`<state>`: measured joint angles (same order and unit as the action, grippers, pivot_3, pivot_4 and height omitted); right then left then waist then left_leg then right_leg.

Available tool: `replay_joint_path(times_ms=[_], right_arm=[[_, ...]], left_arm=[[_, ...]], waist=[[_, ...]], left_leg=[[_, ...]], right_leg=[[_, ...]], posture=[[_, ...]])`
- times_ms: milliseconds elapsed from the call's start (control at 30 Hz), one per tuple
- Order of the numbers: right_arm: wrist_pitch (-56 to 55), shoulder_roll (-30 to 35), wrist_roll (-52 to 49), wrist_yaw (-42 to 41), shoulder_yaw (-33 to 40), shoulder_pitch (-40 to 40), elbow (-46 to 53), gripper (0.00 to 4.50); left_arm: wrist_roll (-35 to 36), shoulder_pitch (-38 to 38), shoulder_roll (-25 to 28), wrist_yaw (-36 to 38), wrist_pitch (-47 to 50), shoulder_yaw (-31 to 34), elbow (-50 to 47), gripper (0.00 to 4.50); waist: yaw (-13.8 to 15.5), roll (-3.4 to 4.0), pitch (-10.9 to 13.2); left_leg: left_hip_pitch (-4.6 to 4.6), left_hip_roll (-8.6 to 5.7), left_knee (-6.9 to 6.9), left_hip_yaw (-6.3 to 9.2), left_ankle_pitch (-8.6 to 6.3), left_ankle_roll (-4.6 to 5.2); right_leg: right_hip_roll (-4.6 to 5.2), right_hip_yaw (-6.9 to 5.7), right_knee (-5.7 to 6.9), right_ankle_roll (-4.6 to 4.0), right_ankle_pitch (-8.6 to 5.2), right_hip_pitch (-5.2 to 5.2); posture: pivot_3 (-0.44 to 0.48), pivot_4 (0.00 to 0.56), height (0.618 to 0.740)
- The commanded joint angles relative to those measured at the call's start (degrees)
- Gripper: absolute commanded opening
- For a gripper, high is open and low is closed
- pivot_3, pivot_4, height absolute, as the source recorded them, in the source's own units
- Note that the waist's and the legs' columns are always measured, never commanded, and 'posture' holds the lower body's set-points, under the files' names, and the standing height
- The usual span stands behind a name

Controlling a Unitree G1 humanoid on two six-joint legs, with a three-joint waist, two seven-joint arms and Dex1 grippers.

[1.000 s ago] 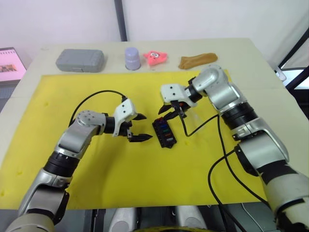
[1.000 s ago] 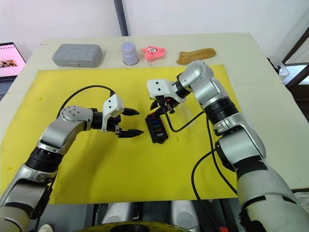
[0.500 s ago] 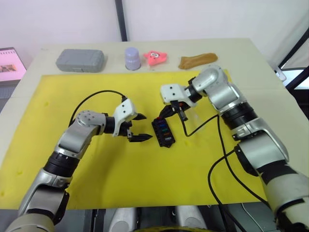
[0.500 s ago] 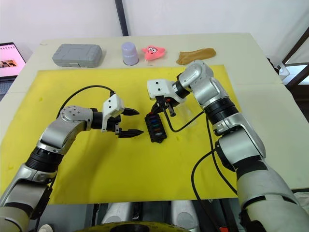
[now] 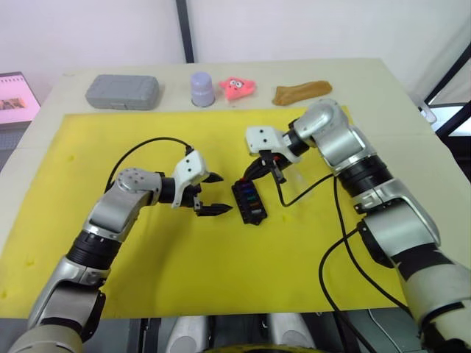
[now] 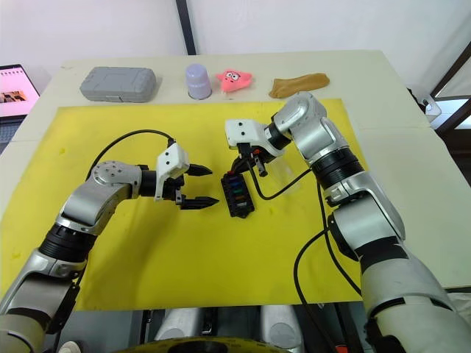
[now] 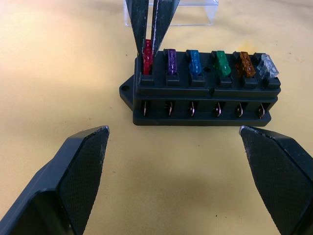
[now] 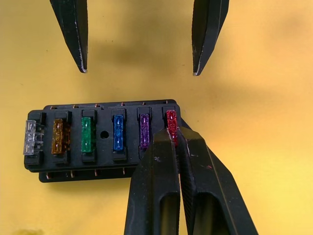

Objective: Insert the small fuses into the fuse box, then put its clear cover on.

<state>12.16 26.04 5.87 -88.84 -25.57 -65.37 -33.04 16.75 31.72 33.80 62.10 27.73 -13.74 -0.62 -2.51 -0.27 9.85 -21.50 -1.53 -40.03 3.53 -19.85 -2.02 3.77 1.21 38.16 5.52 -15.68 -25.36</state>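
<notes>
The black fuse box (image 7: pixel 205 93) lies on the yellow mat (image 5: pixel 110 147), mid-table between my two grippers. Several small fuses stand in its top row: red (image 8: pixel 170 120), purple (image 8: pixel 144 131), blue, green, amber and clear. My right gripper (image 8: pixel 172 133) comes down on the box's end slot, shut on the red fuse (image 7: pixel 147 53), which sits in that slot. My left gripper (image 5: pixel 223 193) hovers open just left of the box (image 5: pixel 249 200), touching nothing. The clear cover (image 7: pixel 190 14) lies flat on the mat just beyond the box, on its right side.
Along the table's far edge sit a grey rounded case (image 5: pixel 122 91), a lavender cup (image 5: pixel 202 87), a pink star toy (image 5: pixel 237 85) and a brown lump (image 5: pixel 302 91). A laptop (image 5: pixel 15 97) stands off the left edge. Black cables loop from both wrists.
</notes>
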Motion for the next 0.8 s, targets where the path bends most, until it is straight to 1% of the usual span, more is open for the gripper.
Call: replay_joint_path(times_ms=[33, 333, 633, 800], right_arm=[[0.8, -0.3, -0.9, -1.2, 0.8, -1.7, -0.2, 0.03], [0.8, 0.3, -1.7, -1.6, 1.7, -2.6, 0.7, 0.03], [-2.3, 1.5, -1.6, -0.7, 2.6, -2.2, 2.4, 0.03], [-0.9, 2.0, -2.2, -1.6, 2.9, -1.6, 4.3, 0.03]], left_arm=[[0.3, 0.4, 0.6, 0.2, -0.9, 1.9, -1.3, 4.50], [0.3, 0.6, 0.7, 0.3, -0.9, 1.9, -1.2, 4.50], [0.2, 0.8, 0.5, 0.3, -1.1, 1.7, -1.0, 4.50], [0.0, 0.9, 0.5, 0.4, -1.2, 1.6, -0.7, 4.50]], waist=[[0.0, 0.00, 0.0], [0.0, 0.00, 0.0], [0.0, 0.00, 0.0], [0.0, 0.00, 0.0]], left_leg=[[0.00, 0.00, 0.00, 0.00, 0.00, 0.00], [0.00, 0.00, 0.00, 0.00, 0.00, 0.00], [0.00, 0.00, 0.00, 0.00, 0.00, 0.00], [0.00, 0.00, 0.00, 0.00, 0.00, 0.00]], right_leg=[[0.00, 0.00, 0.00, 0.00, 0.00, 0.00], [0.00, 0.00, 0.00, 0.00, 0.00, 0.00], [0.00, 0.00, 0.00, 0.00, 0.00, 0.00], [0.00, 0.00, 0.00, 0.00, 0.00, 0.00]], posture=[[0.000, 0.150, 0.740], [0.000, 0.150, 0.740], [0.000, 0.150, 0.740], [0.000, 0.150, 0.740]])
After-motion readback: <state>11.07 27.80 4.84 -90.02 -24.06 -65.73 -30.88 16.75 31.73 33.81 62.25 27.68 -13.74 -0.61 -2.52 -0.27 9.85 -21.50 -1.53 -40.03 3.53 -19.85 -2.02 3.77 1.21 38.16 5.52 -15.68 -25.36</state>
